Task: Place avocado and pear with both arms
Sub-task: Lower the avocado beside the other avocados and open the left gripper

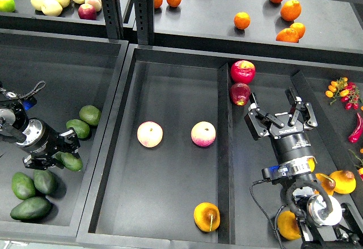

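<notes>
The slim dark green avocado [71, 161] is in my left gripper [61, 154], which is shut on it low over the left tray [62, 67], just beside the plumper avocados. The pear [206, 216], orange-yellow with a brownish blotch and a thin stem, lies at the front of the middle tray [176, 79], free of both grippers. My right gripper [281, 116] is open and empty over the right tray, well behind and to the right of the pear.
Plumper avocados [89, 114] [31, 208] lie around my left gripper. Two pale pink-yellow apples [150, 134] [203, 134] sit mid-tray. Red apples [240, 93] lie just left of my right gripper. More orange-yellow fruit [342, 181] lies by the right arm. Oranges [241, 20] are on the back shelf.
</notes>
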